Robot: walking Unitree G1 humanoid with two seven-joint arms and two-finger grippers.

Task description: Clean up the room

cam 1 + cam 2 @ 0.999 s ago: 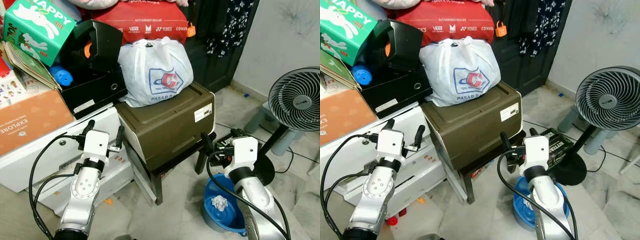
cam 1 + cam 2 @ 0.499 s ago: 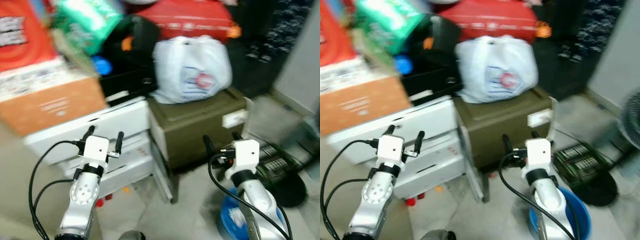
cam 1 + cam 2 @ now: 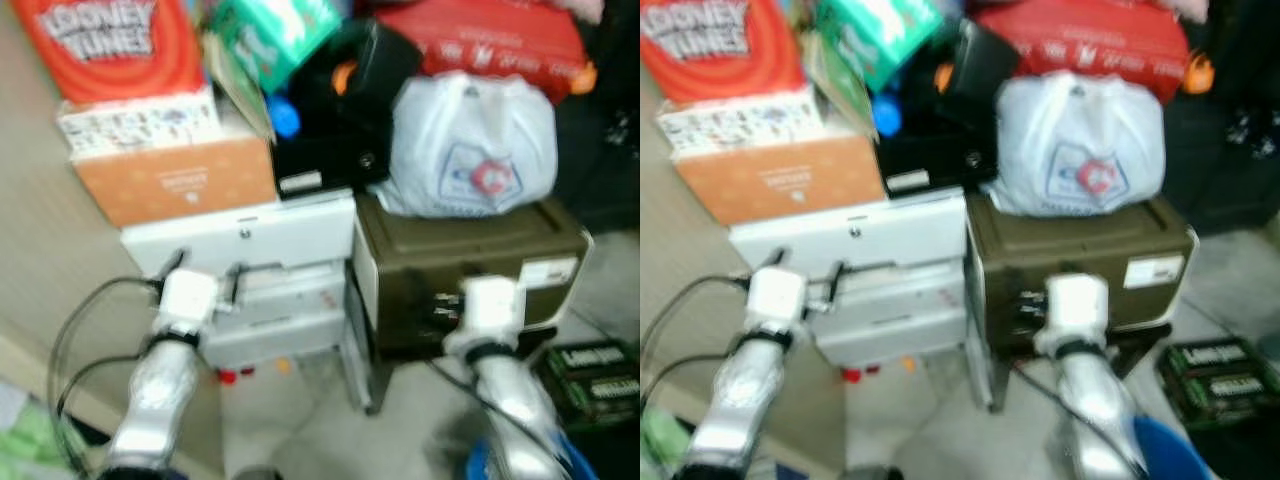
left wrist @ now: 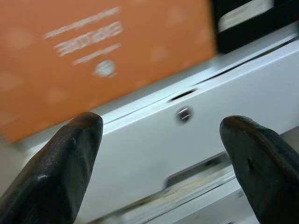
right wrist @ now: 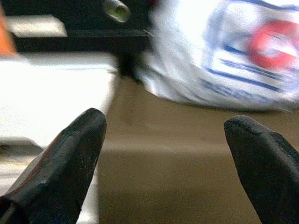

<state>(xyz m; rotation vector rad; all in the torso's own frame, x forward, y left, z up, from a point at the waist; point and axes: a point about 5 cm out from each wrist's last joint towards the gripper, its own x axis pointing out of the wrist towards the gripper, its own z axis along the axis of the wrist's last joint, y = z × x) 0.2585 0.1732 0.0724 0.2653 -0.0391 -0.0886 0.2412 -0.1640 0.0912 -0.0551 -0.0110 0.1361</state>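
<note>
You were between pickups, I judged: the left gripper [image 4: 159, 163] and right gripper [image 5: 163, 163] both hung released, empty, facing the white drawer unit [image 3: 262, 235] and olive box [image 3: 470, 265]. Next, you'd choose something to clear.

Blurred frames. White plastic bag [image 3: 472, 150] with blue-outlined red logo, 1 o'clock. Olive-brown box [image 3: 470, 272] under it, white label at 4 o'clock corner. Red bag [image 3: 470, 42] with white lettering, 12 o'clock. Orange carton [image 3: 175, 178] with white print, 10 o'clock; red "Looney Tunes" item [image 3: 105, 45] with white letters above. Green box [image 3: 275, 30], blue round object [image 3: 283, 118], black case [image 3: 350, 110] with orange spot. White drawer unit [image 3: 255, 270]. Black fingers [image 4: 60, 172], silver arms. Dark green crate [image 3: 590, 370], 4 o'clock.
</note>
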